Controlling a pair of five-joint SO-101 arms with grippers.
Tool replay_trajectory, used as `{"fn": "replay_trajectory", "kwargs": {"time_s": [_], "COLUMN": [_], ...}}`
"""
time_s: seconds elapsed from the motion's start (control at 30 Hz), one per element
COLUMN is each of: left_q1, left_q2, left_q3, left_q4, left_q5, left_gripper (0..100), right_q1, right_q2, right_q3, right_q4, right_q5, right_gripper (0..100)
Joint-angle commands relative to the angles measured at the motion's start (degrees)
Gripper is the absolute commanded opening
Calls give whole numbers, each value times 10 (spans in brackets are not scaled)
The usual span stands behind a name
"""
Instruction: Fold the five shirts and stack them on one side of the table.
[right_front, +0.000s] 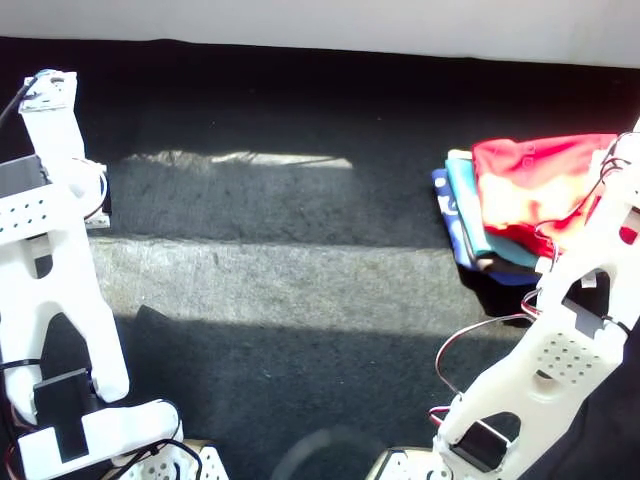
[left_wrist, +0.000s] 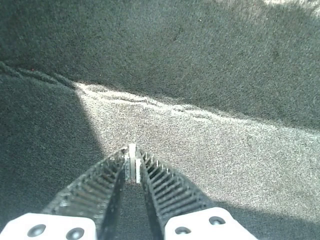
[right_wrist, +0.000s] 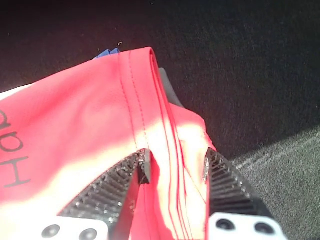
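Your right gripper (right_wrist: 176, 167) is released, its ribbed fingers (right_wrist: 227, 185) spread apart with a stitched fold of the red shirt (right_wrist: 75, 140) running between them. Whether the tips press into the cloth cannot be told. Your left gripper (left_wrist: 132, 167) is clenched on nothing, tips touching. It hangs over the dark cloth of the counter (right_front: 300, 330), at the edge where shadow meets a sunlit strip (left_wrist: 225, 150). Just beyond those tips a wrinkled ridge (left_wrist: 150, 102) crosses the cloth. From the high view, your left arm (right_front: 50, 300) stands along the near left side of the counter, well apart from the clothing. Your right arm (right_front: 570, 345) rises from the near right side and leans out over the stack (right_front: 500, 235). That stack lies at the far right of the counter. The red shirt is on top, a teal shirt (right_front: 468, 205) shows under its left edge, and a blue shirt (right_front: 447, 215) pokes out below that. A dark layer (right_front: 500, 268) lies between the teal and blue shirts, too shadowed for you to tell what it is.
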Motion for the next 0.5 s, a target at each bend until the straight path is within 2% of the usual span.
{"fn": "replay_trajectory", "kwargs": {"time_s": [0.0, 0.13, 0.3, 0.47], "left_q1": [-1, -1, -1, -1], "left_q2": [-25, -25, -25, -25], "left_q3": [-22, -22, -23, -25], "left_q4": [-2, -2, -2, -2], "left_q5": [0, 0, 0, 0], "left_gripper": [10, 10, 10, 10], "right_q1": [-15, -17, -17, -17], "right_q2": [-18, -18, -17, 22], "right_q3": [4, 4, 4, -1], "right_q4": [-46, -78, -95, -95], "right_q5": [7, 7, 11, 50], "right_gripper": [154, 60, 59, 59]}}
